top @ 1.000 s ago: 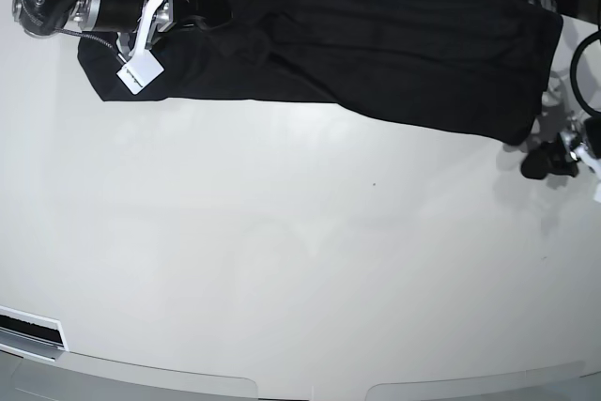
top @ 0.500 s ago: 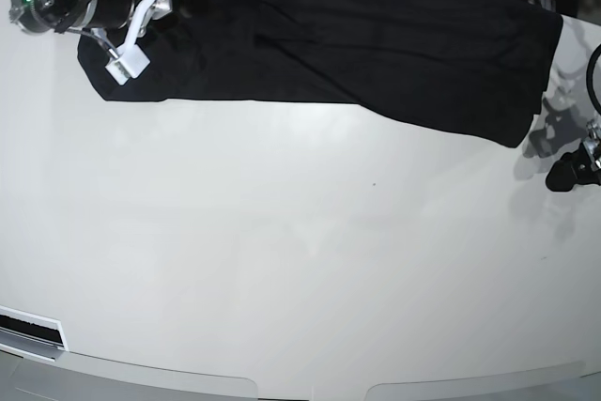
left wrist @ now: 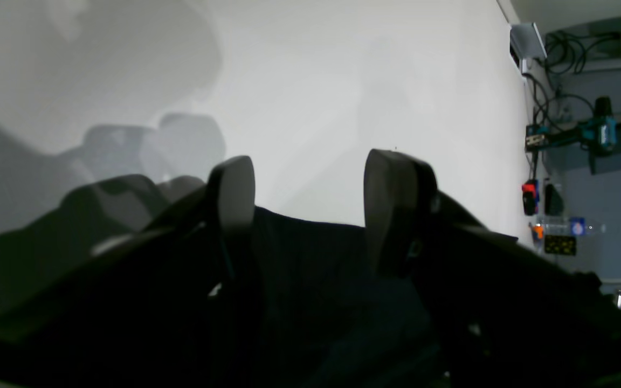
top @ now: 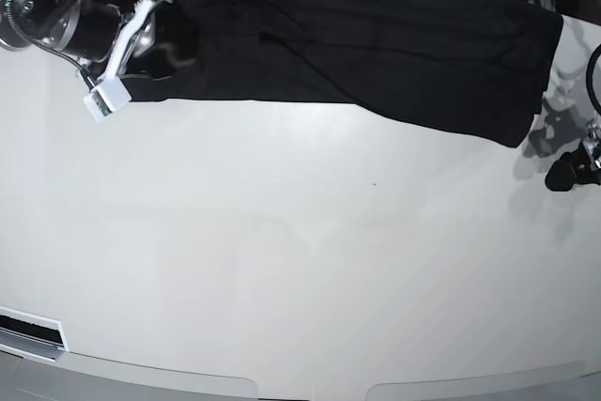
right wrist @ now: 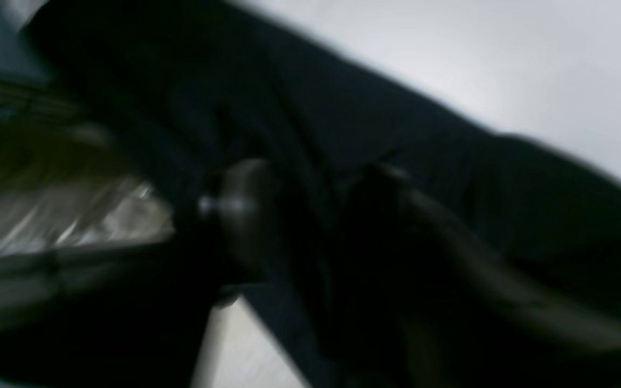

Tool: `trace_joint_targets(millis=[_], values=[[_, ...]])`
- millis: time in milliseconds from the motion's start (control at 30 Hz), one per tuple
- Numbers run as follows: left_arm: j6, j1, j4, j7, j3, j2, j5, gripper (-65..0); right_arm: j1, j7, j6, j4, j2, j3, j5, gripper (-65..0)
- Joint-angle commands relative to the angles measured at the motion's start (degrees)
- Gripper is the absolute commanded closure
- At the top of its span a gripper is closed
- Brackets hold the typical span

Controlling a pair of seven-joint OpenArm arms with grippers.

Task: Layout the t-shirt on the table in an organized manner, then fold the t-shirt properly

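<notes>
T-shirt [top: 376,44] spread long along far table [top: 300,260] edge, unfolded; folds pending. My left gripper [left wrist: 310,205] open, empty; right gripper [right wrist: 310,215] blurred, can't tell.

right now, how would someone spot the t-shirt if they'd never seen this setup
Look at the big glossy white table and follow it to its far edge. Stretched along that edge lies the t-shirt, a wide band of soft black fabric. It is the only cloth and the only large dark shape on the white top.
</notes>
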Motion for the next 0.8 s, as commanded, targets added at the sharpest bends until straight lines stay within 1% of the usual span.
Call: trace_joint_targets(millis=[0, 33, 133, 233, 300, 400, 500, 600, 700, 767], values=[[-0.5, -0.9, 0.6, -0.7, -0.5, -1.7, -1.6, -33.8, -0.1, 1.2, 0.3, 0.2, -0.5, 0.2, -1.1, -2.2], [-0.5, -0.9, 0.6, -0.7, -0.5, -1.7, -1.6, -33.8, -0.1, 1.4, 0.3, -0.5, -1.4, 0.2, -3.0, 0.0], [-0.5, -1.0, 0.6, -0.6, -0.5, -1.7, -1.6, -33.8, -0.1, 4.3, 0.3, -4.3, -3.1, 0.0, -6.3, 0.0], [-0.5, -1.0, 0.7, 2.4, -0.5, -2.2, -2.1, -33.8, 0.2, 7.8, 0.3, -7.6, -3.1, -1.2, -11.8, 0.0], [-0.5, -1.0, 0.9, 3.5, -0.5, -3.4, -2.4, -33.8, 0.9, 8.9, 0.3, -9.4, -3.1, -2.6, -15.9, 0.0], [-0.5, -0.9, 1.0, 5.0, -0.5, -5.3, -2.4, -33.8, 2.4, 11.8, 0.3, -12.0, -3.1, -4.9, -19.8, 0.0], [-0.5, 0.1, 1.0, 8.4, -0.5, -6.2, -2.4, -33.8, 4.6, 13.3, 0.3, -15.0, -3.1, -7.7, -23.6, 0.0], [-0.5, 3.2, 1.0, 9.0, -0.5, -6.6, -2.1, -33.8, 6.8, 13.4, 0.3, -17.8, -3.1, -10.0, -27.1, 0.0], [-0.5, 7.5, 1.0, 8.6, -0.5, -6.6, -0.8, -33.9, 7.8, 13.8, -2.3, -19.3, -3.1, -11.0, -30.1, 0.0], [-0.5, 10.4, 1.0, 7.9, -0.5, -6.6, -0.4, -33.9, 8.2, 13.8, -2.8, -19.4, -3.1, -11.0, -30.3, 0.0]])
